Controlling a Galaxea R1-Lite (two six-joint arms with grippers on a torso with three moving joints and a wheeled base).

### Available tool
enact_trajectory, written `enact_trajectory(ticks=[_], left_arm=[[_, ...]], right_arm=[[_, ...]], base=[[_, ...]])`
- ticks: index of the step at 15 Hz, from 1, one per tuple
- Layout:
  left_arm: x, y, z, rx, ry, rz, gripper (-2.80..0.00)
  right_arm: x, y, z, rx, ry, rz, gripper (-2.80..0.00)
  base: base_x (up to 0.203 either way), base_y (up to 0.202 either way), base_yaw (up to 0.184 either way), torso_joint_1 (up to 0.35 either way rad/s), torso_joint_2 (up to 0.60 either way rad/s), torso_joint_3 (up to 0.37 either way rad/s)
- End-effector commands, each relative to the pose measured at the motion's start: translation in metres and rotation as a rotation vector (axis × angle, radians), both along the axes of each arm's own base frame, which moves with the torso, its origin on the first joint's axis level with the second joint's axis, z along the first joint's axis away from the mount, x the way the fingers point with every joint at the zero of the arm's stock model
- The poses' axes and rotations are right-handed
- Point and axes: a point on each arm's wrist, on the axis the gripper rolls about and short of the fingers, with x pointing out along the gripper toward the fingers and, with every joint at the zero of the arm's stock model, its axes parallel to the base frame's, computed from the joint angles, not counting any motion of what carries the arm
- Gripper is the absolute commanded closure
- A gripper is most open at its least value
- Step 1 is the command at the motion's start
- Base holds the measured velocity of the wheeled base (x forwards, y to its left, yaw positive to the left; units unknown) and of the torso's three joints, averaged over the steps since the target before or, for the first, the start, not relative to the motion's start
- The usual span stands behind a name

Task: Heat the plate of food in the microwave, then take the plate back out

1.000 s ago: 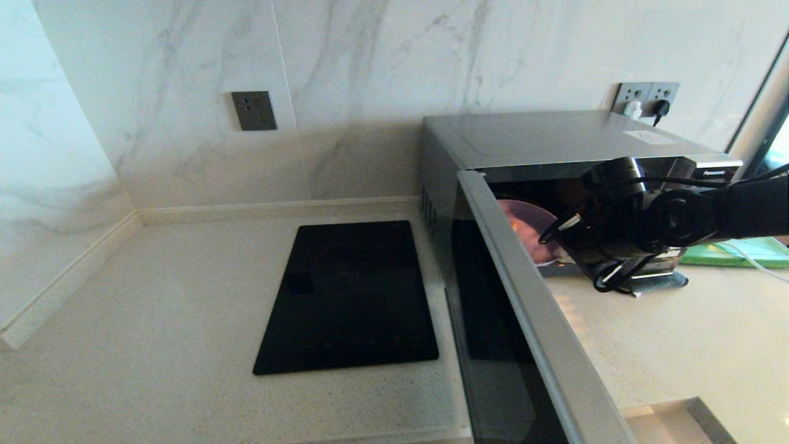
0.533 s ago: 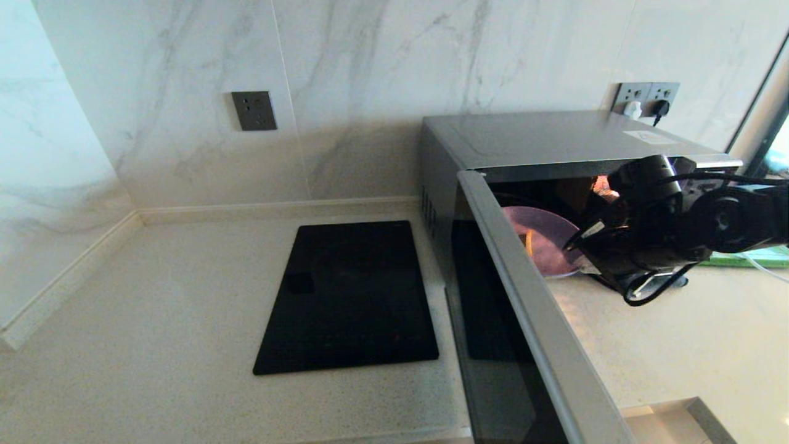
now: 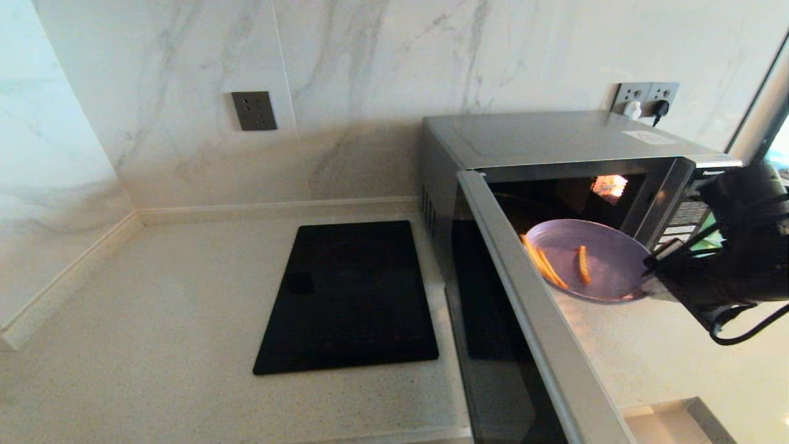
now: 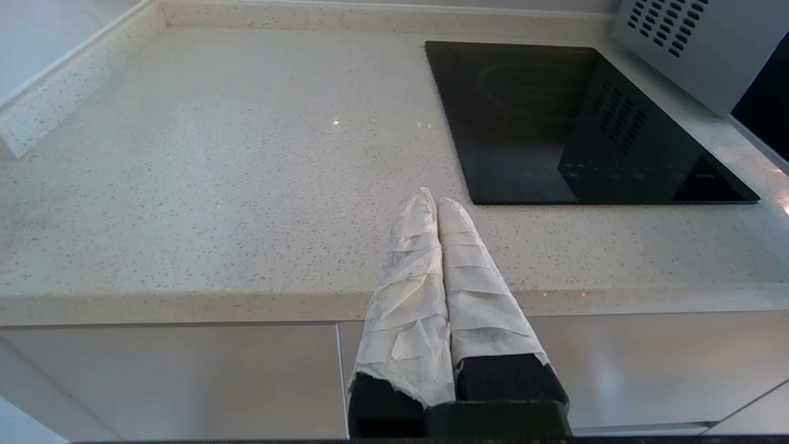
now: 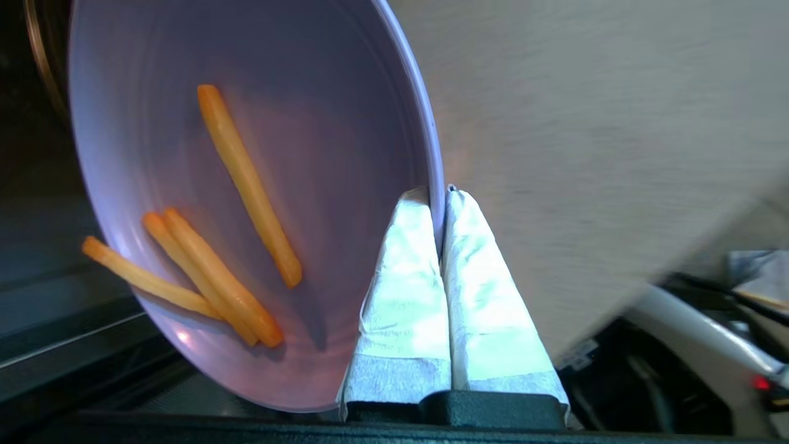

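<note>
Right claw (image 5: 439,200) clamped plate of food (image 3: 585,259) rim, outside open microwave (image 3: 555,139), for removal; left claw (image 4: 434,206) closed, parked, empty.

Black cooktop (image 3: 348,296) flush in speckled countertop (image 3: 148,320) — grey wall socket (image 3: 254,110) above.

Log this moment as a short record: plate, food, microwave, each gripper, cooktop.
plate: lavender plate held by its rim, off the counter, in front of the microwave's open cavity
food: thin orange sticks lying on the plate
microwave: silver microwave, door swung open, light on inside
right gripper: right gripper shut on the plate's rim
left gripper: left gripper shut, holding nothing, over the counter edge
cooktop: black cooktop beside the microwave
</note>
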Motion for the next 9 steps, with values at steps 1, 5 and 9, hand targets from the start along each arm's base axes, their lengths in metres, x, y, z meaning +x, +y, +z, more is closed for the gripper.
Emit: enact_trajectory(ticks=[1, 5, 9], left_arm=[[0.000, 0.000, 0.000, -0.001, 0.001, 0.001, 0.00], [0.000, 0.000, 0.000, -0.001, 0.001, 0.001, 0.00], [0.000, 0.000, 0.000, -0.001, 0.001, 0.001, 0.00]], right_arm=[[-0.029, -0.017, 0.009, -0.011, -0.008, -0.053, 0.00], [-0.044, -0.039, -0.001, -0.026, 0.047, -0.132, 0.00], [-0.050, -0.056, -0.021, 0.001, 0.127, -0.204, 0.00]], base=[[0.000, 0.000, 0.000, 0.000, 0.00, 0.000], [0.000, 0.000, 0.000, 0.000, 0.00, 0.000], [0.000, 0.000, 0.000, 0.000, 0.00, 0.000]])
